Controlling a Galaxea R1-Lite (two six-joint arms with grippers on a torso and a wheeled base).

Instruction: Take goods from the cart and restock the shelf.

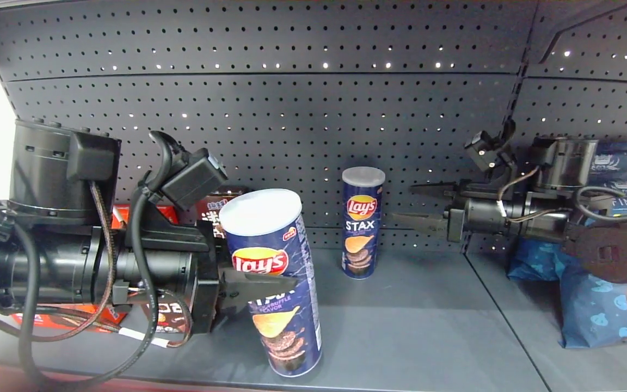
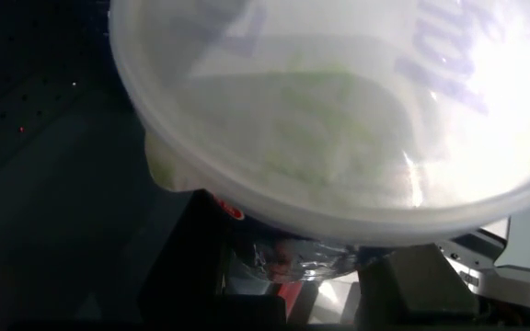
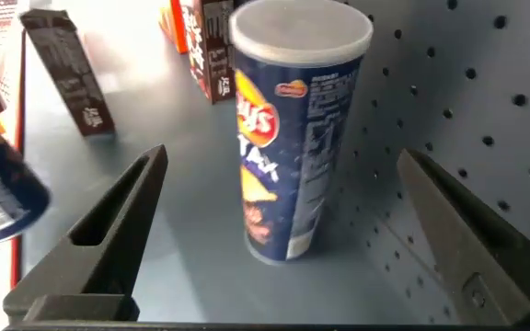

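Note:
A blue chip can [image 1: 272, 283] with a white lid is held slightly tilted in the air near the front edge of the grey shelf [image 1: 417, 321]. My left gripper [image 1: 262, 286] is shut on its middle, one finger crossing the can's front. The can's lid [image 2: 339, 110] looms close in the left wrist view. A second, matching chip can [image 1: 362, 223] stands upright at the back by the pegboard. My right gripper [image 1: 419, 207] hovers open just to its right, not touching it. In the right wrist view this can [image 3: 293, 138] stands beyond the spread fingers of the right gripper [image 3: 283, 154].
Red and dark snack boxes [image 1: 218, 207] stand at the back left behind my left arm. Blue bags [image 1: 602, 310] fill the shelf's right section under my right arm. A dark packet [image 3: 67, 74] and boxes [image 3: 201, 46] stand past the back can.

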